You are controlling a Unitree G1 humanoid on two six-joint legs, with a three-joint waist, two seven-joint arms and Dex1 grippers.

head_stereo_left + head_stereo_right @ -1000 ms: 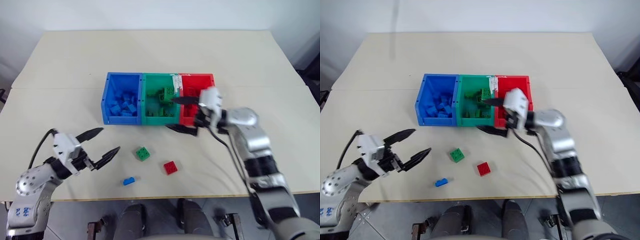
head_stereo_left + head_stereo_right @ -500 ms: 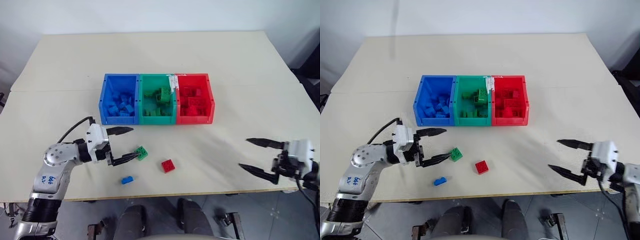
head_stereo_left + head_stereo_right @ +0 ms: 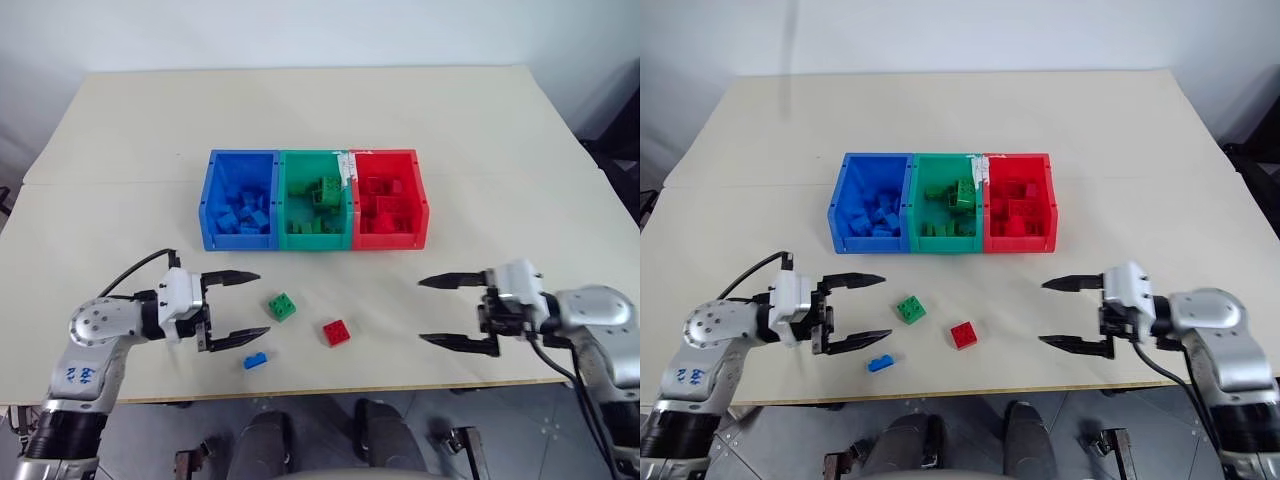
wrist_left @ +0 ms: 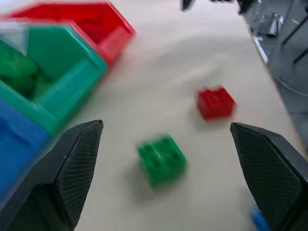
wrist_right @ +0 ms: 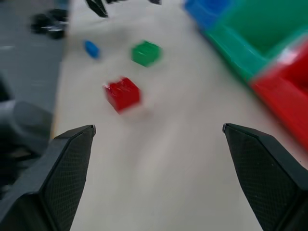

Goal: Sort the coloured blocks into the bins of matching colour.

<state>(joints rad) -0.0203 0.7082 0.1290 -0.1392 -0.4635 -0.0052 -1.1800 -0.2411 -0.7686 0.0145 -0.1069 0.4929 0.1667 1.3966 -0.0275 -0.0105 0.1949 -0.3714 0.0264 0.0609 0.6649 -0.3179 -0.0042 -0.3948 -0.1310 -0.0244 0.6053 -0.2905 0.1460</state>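
Observation:
Three joined bins stand in a row mid-table: blue bin, green bin, red bin, each holding blocks of its own colour. In front of them three loose blocks lie on the table: a green block, a red block and a small blue block. My left gripper is open just left of the green block, pointing at it, with the blue block beside its lower finger. My right gripper is open to the right of the red block, pointing left, holding nothing.
The front edge of the beige table runs close in front of the loose blocks and both grippers. A seam crosses the table behind the bins. Dark floor and equipment lie past the right edge.
My right gripper left the red bin, swung out to the far right, then came back leftward toward the loose blocks. My left gripper moved in toward the green block, then eased back slightly.

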